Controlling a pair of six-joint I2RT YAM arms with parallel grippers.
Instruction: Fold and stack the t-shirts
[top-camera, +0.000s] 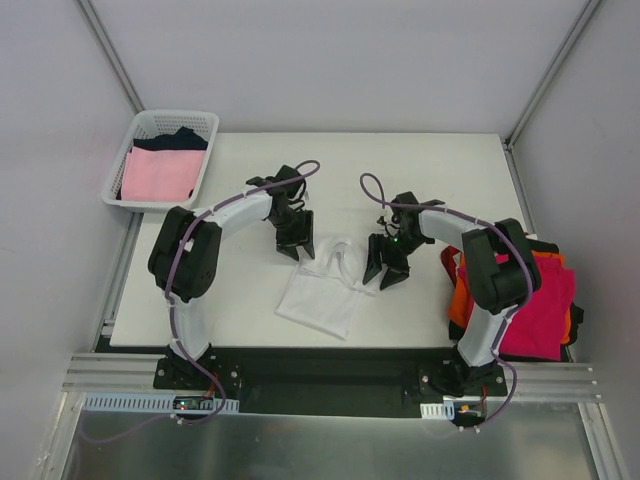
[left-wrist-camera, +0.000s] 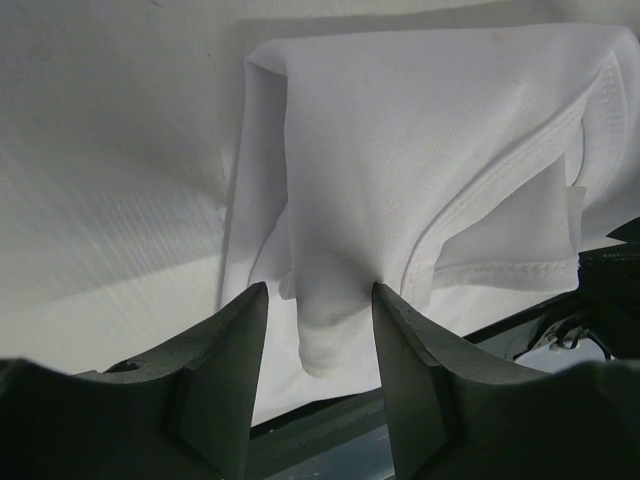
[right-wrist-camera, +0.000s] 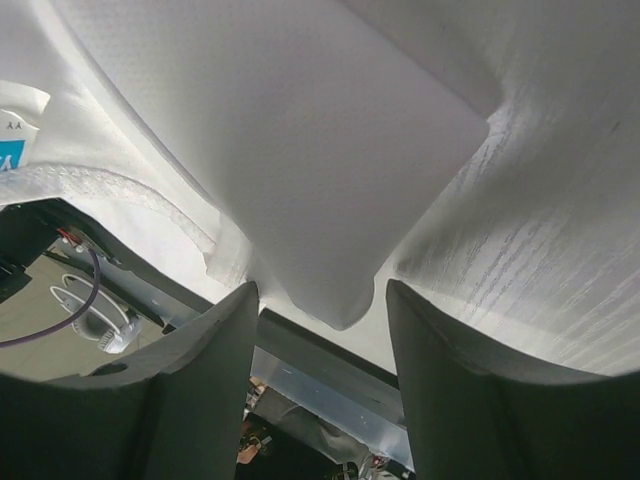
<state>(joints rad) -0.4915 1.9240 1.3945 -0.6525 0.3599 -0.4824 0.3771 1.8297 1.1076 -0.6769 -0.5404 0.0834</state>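
Note:
A white t-shirt (top-camera: 322, 292) lies partly folded on the table near the front middle. My left gripper (top-camera: 295, 243) stands at its far left corner. In the left wrist view the gripper (left-wrist-camera: 320, 292) is open, and a hanging fold of the white t-shirt (left-wrist-camera: 420, 150) sits between the fingers, brushing the right one. My right gripper (top-camera: 385, 272) stands at the shirt's far right edge. In the right wrist view it (right-wrist-camera: 322, 290) is open, with a folded corner of the white t-shirt (right-wrist-camera: 300, 130) reaching into the gap, touching neither finger.
A white lattice basket (top-camera: 118, 165) at the back left corner holds a pale pink shirt (top-camera: 158, 175) and a dark one (top-camera: 180, 139). A magenta-red shirt (top-camera: 540, 300) lies over an orange one (top-camera: 458, 300) at the table's right edge. The white table (top-camera: 420, 170) is walled on three sides.

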